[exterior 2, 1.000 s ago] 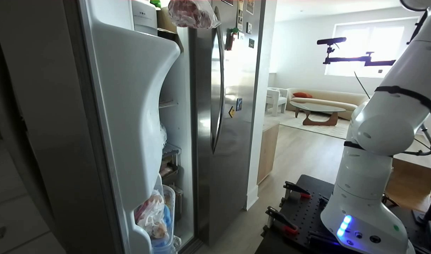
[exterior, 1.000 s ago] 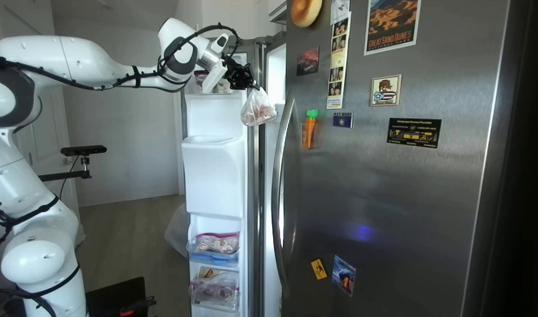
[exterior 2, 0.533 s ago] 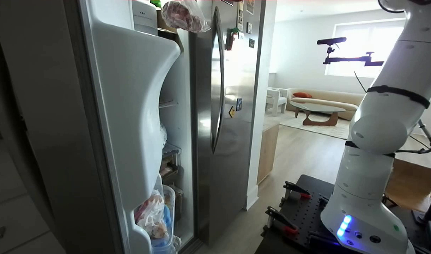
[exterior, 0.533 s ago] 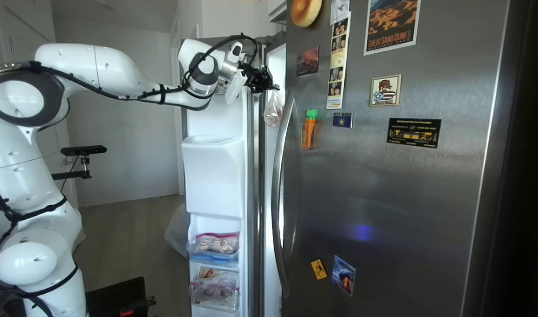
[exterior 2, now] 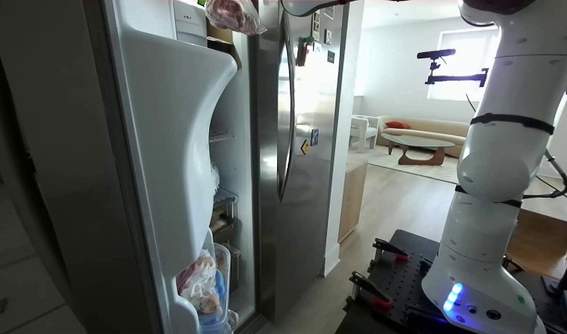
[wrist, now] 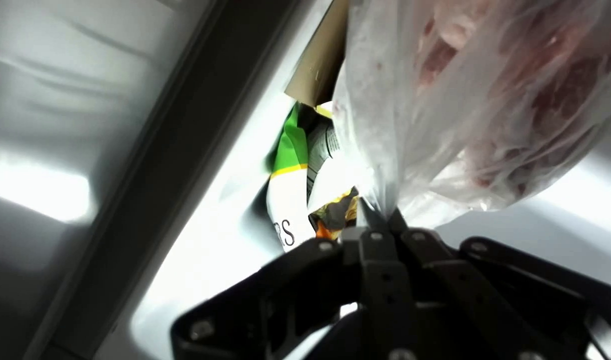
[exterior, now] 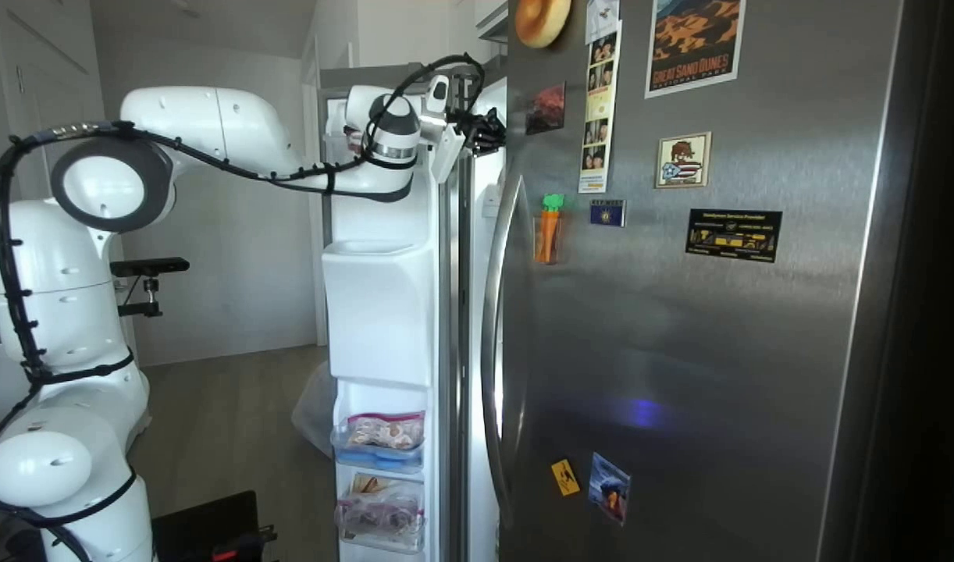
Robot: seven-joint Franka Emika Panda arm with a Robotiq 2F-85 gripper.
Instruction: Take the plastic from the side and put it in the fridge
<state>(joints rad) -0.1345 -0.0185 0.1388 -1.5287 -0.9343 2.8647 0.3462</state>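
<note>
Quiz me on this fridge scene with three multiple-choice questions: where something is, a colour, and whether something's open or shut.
1. Where is the carrot-shaped decoration?
A. On the floor
B. On the steel fridge door
C. On the robot's arm

2. What colour is the sofa cushion?
A. Orange-red
B. Blue
C. Green

3. How is the end effector?
A. Wide open
B. Shut on nothing
C. Shut on the plastic bag

1: B, since an exterior view shows it there, beside the handle.
2: A, since an exterior view shows it so on the pale sofa.
3: C, since the wrist view shows the plastic bag's neck pinched in it.
</note>
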